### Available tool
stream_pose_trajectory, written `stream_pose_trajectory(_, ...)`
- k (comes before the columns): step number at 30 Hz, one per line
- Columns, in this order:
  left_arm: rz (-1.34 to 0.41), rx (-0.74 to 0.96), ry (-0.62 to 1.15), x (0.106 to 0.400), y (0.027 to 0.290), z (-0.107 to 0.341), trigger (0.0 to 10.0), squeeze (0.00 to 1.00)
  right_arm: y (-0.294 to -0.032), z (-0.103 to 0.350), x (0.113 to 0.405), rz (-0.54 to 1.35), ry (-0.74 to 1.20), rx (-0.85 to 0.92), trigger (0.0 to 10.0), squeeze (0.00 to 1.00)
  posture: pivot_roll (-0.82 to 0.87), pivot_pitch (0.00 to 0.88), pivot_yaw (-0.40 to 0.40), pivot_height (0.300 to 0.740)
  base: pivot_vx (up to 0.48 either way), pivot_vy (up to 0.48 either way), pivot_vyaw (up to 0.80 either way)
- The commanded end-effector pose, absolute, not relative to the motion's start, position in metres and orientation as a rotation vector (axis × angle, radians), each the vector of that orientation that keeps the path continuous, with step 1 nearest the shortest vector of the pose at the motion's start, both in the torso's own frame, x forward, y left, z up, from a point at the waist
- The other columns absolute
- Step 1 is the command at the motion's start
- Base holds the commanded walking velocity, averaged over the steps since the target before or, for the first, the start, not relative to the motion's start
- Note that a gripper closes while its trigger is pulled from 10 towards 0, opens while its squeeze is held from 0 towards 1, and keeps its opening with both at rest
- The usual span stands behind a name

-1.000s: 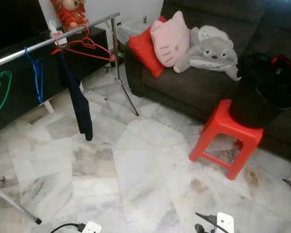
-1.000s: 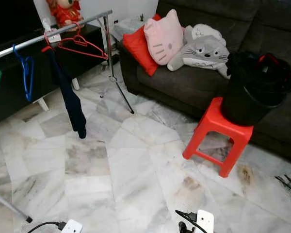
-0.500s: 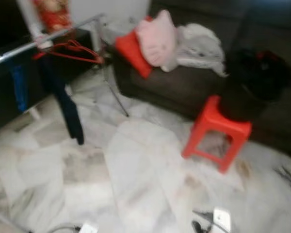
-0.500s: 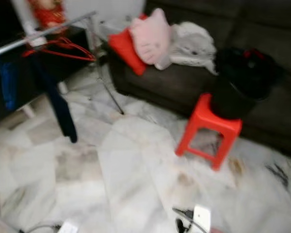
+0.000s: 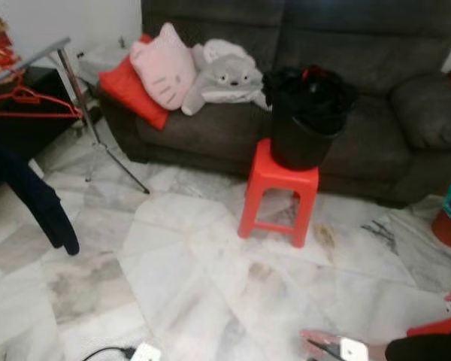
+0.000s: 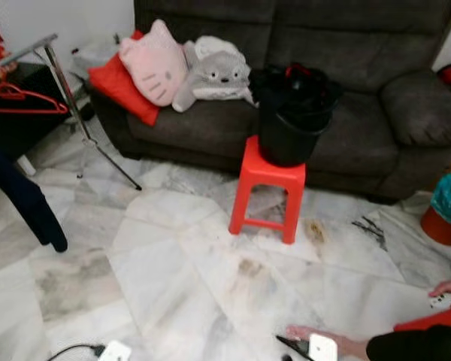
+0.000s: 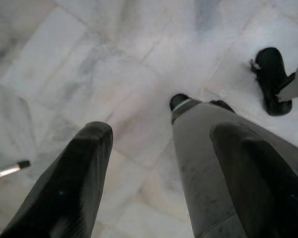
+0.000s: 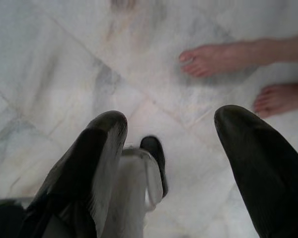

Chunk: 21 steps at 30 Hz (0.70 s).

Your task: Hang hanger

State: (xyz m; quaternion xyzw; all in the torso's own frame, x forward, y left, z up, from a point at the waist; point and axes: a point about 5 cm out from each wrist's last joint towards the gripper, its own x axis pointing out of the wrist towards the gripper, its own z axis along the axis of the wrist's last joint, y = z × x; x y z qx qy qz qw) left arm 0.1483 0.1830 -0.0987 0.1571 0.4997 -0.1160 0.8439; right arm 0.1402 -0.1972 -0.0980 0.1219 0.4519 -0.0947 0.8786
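Two sets of black fingers spread wide, nothing between: left gripper [image 7: 161, 163] and right gripper [image 8: 171, 153], both hanging over marble floor [image 5: 210, 263]. Bare feet [image 8: 213, 58] beside the right one, legs cut off. Red hanger [image 5: 30, 101] on rack rail [image 5: 30, 56], partly cropped at the edge. Swung right since earlier: red stool [image 5: 278, 192] with black bucket [image 5: 308, 120] now central.

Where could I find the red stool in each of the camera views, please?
Left eye view: red stool near centre, before the sofa.
Right eye view: near centre again, before the sofa.
Left wrist view: aimed down at marble floor.
Right wrist view: marble floor and a person's feet.
Shared landmark: black bucket standing on the stool.
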Motion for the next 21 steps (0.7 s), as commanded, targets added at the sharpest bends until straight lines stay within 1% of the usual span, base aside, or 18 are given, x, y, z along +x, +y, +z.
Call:
stream_pose_trajectory(1,-0.237,0.343,1.100,0.1381,0.1895,-0.1021,10.0,0.00,-0.1919,-0.0978,0.1425,-0.188,0.933,0.272,10.0,0.00,-0.09,0.000,-0.018,0.740,0.000,0.000,0.00)
stream_pose_trajectory(6,-0.230,0.340,1.096,0.1390,0.1891,-0.1018,10.0,0.00,-0.1922,-0.0971,0.1442,-0.184,0.928,0.274,10.0,0.00,-0.09,0.000,-0.021,0.740,0.000,0.000,0.00)
stream_pose_trajectory(21,-0.219,0.314,1.102,0.1396,0.1876,-0.1019,10.0,0.00,-0.1965,-0.0963,0.1451,-0.198,0.924,0.272,10.0,0.00,-0.09,0.000,-0.034,0.740,0.268,0.000,0.00)
